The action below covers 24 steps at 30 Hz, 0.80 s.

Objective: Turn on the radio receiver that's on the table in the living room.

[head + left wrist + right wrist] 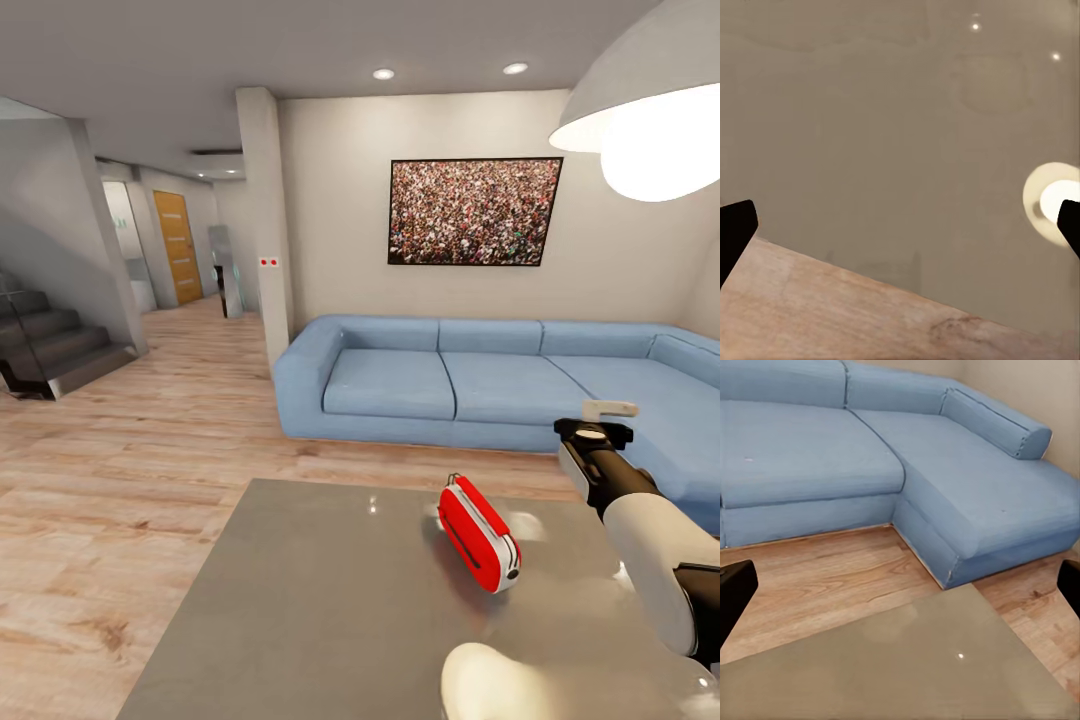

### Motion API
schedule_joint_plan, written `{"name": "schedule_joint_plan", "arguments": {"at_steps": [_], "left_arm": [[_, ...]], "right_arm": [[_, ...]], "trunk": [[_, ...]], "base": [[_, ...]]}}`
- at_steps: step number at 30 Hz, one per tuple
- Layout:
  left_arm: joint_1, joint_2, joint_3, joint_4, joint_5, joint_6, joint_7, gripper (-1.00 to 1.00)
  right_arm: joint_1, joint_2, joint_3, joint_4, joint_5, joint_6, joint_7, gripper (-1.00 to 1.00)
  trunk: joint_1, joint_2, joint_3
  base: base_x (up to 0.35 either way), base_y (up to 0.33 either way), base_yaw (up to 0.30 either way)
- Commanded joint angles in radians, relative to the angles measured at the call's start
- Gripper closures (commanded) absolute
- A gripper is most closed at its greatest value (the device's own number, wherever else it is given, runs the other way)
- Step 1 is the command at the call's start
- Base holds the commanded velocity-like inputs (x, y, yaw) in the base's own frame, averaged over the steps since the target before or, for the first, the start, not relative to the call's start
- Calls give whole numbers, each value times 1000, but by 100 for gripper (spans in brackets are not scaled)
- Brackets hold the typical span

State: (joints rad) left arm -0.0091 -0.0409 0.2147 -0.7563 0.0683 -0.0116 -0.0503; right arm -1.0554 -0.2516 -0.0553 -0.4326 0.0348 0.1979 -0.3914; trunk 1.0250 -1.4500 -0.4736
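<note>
A living room with a light wood floor (120, 470). A long blue corner sofa (480, 385) sits against the far wall under a framed crowd photo (472, 211), with a white hanging lamp (650, 110) at upper right. In the foreground is a low table (330, 620) with a glossy grey top. The red radio (478, 533) stands tilted on its edge on the table, right of centre. The right arm reaches forward beside it, apart from it, its right tool (596, 432) over the table's far edge. Each wrist camera shows dark fingertips (733, 592) wide apart, holding nothing; the left tool (900, 229) hangs above the tabletop edge.
</note>
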Motion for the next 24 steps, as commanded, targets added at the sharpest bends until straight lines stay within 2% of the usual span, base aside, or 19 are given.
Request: {"name": "schedule_joint_plan", "arguments": {"at_steps": [1,17,19,22,24], "left_arm": [[0,0,0,0,0,-1,0,-100],[0,1,0,0,-1,-2,1,-100],[0,1,0,0,-1,-2,1,-100],[0,1,0,0,-1,-2,1,-100],[0,1,0,0,-1,-2,1,-100]], "right_arm": [[0,0,0,0,0,0,0,-100],[0,2,0,0,0,0,0,-100],[0,12,4,0,0,0,0,-100],[0,44,8,5,2,0,0,-100],[0,47,8,8,3,0,0,-100]], "trunk": [[0,0,0],[0,0,0],[0,0,0],[0,0,0],[0,0,0]], "base": [[20,0,0],[2,0,0],[0,0,0],[0,0,0],[0,0,0]]}}
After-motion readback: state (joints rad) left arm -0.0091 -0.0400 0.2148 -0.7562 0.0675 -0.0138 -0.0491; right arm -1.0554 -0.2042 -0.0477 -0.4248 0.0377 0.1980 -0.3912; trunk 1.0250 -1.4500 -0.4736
